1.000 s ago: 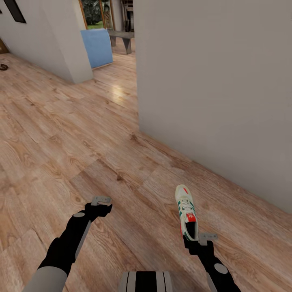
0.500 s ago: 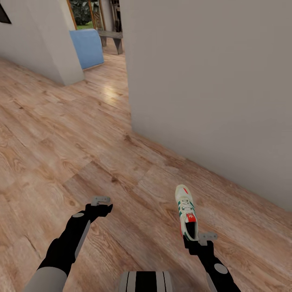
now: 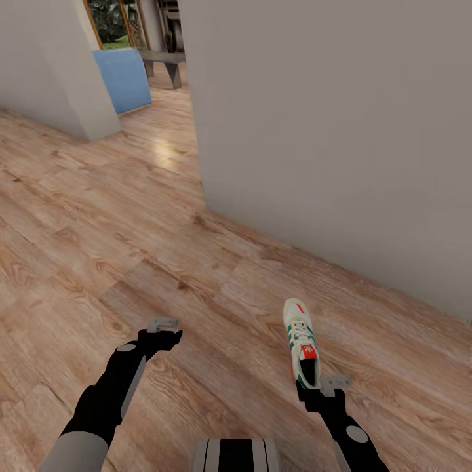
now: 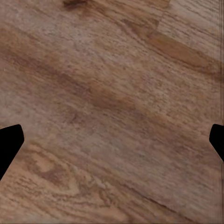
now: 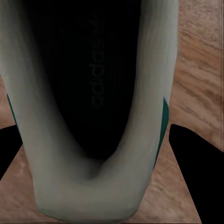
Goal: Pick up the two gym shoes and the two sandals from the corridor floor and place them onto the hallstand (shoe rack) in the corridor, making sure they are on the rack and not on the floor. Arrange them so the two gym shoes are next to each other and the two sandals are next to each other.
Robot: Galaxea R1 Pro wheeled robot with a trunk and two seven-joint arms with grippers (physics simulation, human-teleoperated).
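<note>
While the right hand [image 3: 319, 387] clamps one gym shoe [image 3: 301, 341] by its heel, the shoe juts forward from the fingers, toe pointing away from the robot, raised above the corridor floor [image 3: 131, 249] not far from a pale grey wall [image 3: 328, 131]. The shoe is a cream-white lace-up sneaker with green stripes along its sides, white laces, a red-orange patch on the tongue and a small red mark near the toe. In the right wrist view the heel collar [image 5: 93, 186] sits between the two dark fingers [image 5: 196, 158], which press against its sides; the inside of the shoe is black with faint lettering, and green trim shows at each side of the cream rim.

The left hand [image 3: 162, 324] hangs over bare planks with its fingers [image 4: 9, 144] spread wide apart, holding nothing. The floor is light brown wood with clear grain and knots. Farther off, past the wall's corner, stand a blue block [image 3: 121, 78] and a grey bench [image 3: 164, 62].
</note>
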